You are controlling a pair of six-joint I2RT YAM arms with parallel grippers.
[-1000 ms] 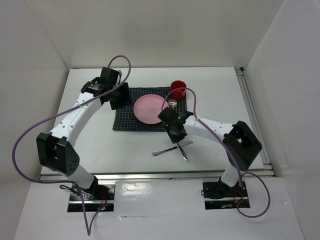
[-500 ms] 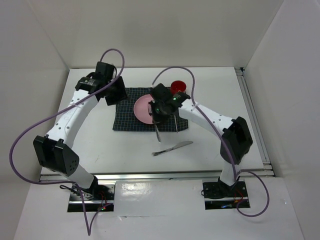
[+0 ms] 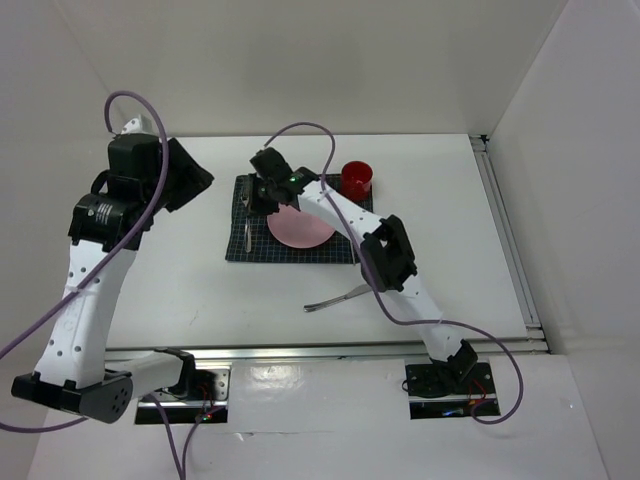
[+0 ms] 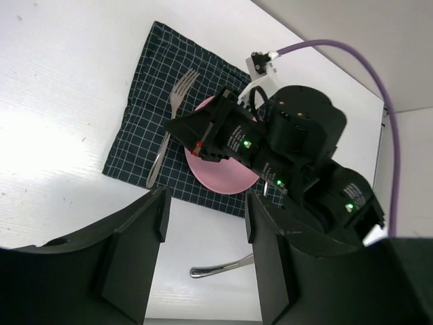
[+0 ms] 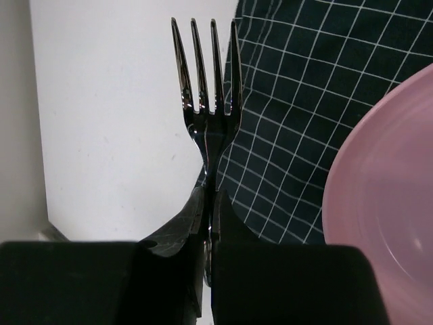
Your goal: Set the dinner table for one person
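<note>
My right gripper (image 3: 262, 195) is shut on a silver fork (image 3: 247, 225) and holds it over the left edge of the dark navy checked placemat (image 3: 290, 250), left of the pink plate (image 3: 300, 228). In the right wrist view the pads (image 5: 196, 203) pinch the fork (image 5: 203, 74) at its neck, tines pointing away, beside the plate (image 5: 385, 196). My left gripper (image 3: 192, 180) is open and empty, raised high at the left; its wrist view looks down on the fork (image 4: 169, 128), plate (image 4: 226, 179) and right gripper (image 4: 193, 128). The white dinner table (image 3: 440, 240) bears it all.
A red cup (image 3: 357, 178) stands at the placemat's far right corner. A silver knife (image 3: 335, 297) lies on the bare table in front of the placemat; it also shows in the left wrist view (image 4: 220, 269). Metal rails run along the right (image 3: 505, 230) and near edges.
My right gripper lifted the fork from beside the knife and carried it across the plate to the placemat's left side. My left arm rose and pulled back to the left.
</note>
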